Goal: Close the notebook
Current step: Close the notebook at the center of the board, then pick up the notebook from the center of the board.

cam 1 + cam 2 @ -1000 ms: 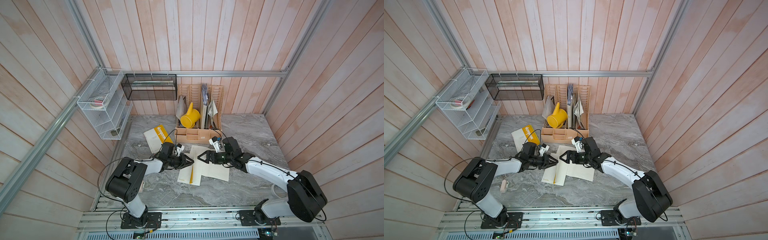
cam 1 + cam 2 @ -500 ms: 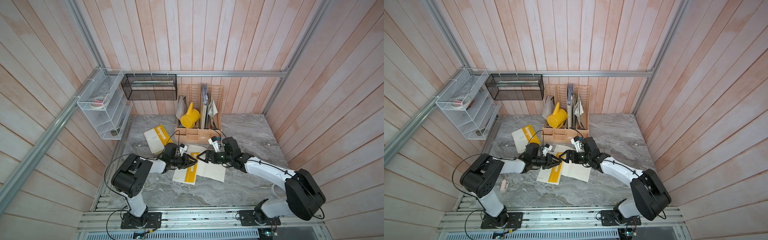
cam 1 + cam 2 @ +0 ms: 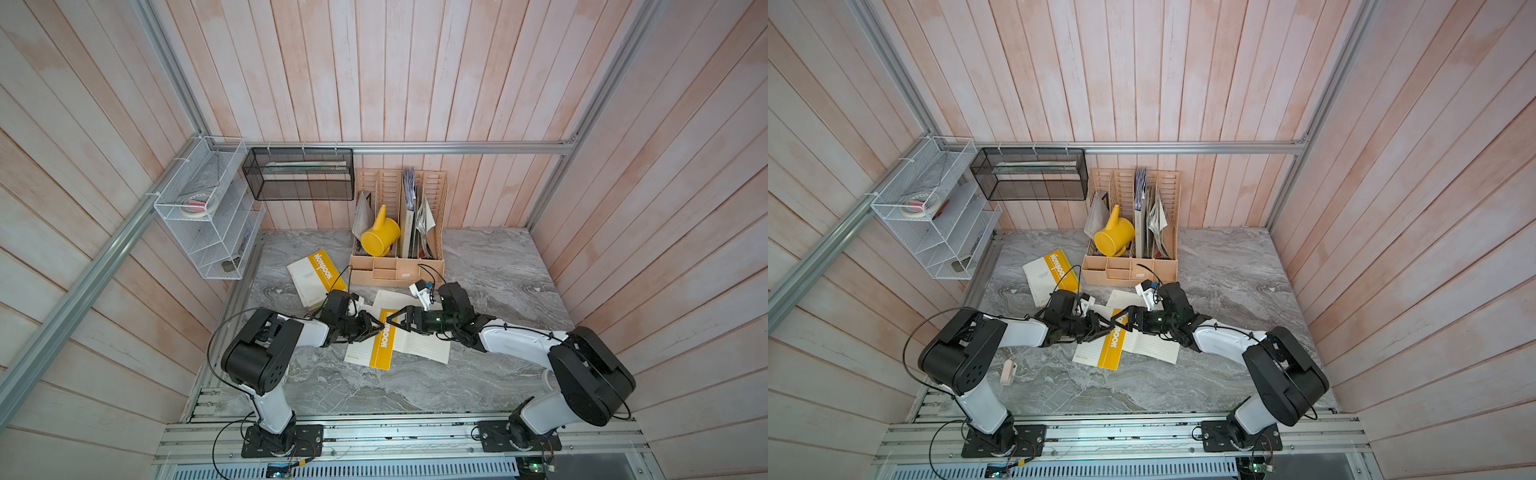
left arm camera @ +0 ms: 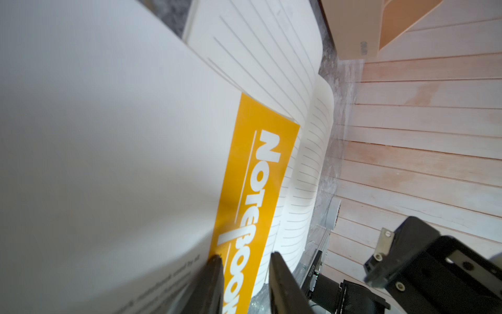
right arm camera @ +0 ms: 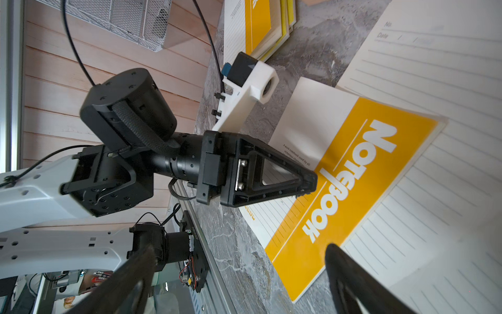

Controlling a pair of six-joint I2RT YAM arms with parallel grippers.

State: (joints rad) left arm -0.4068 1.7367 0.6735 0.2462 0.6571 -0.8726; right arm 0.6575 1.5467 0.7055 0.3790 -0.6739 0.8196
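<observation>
**A:** Where does the yellow-and-white paper notebook (image 3: 380, 347) lie?

**B:** On the grey marble desk (image 3: 478, 266), in front of the beige plastic file organiser (image 3: 397, 266) and between the two arms. Its printed cover (image 5: 353, 174) faces up over some lined white pages (image 5: 448, 95), with more of them bare toward the right arm. The cover's white end looks lifted off the sheets below.

**A:** And the left hand (image 5: 309, 182)?

**B:** Its tip sits at the edge of that white end. In the left wrist view its dark fingers (image 4: 281, 274) stand narrowly apart, with the yellow band showing in the gap (no clamp on the sheet shows, so it reads as a nudge, not a pinch).

**A:** The right hand (image 5: 241, 248)?

**B:** It is spread wide and empty, well above the yellow band. It does not touch it.

**A:** How does the robot finish this well?

**B:** The left hand probably needs to sweep the cover over low and slowly about its fold, so the thin card neither buckles nor springs back. The right hand likely has to clear the bare pages, or pin the arched ones flat, before the cover lands.
</observation>
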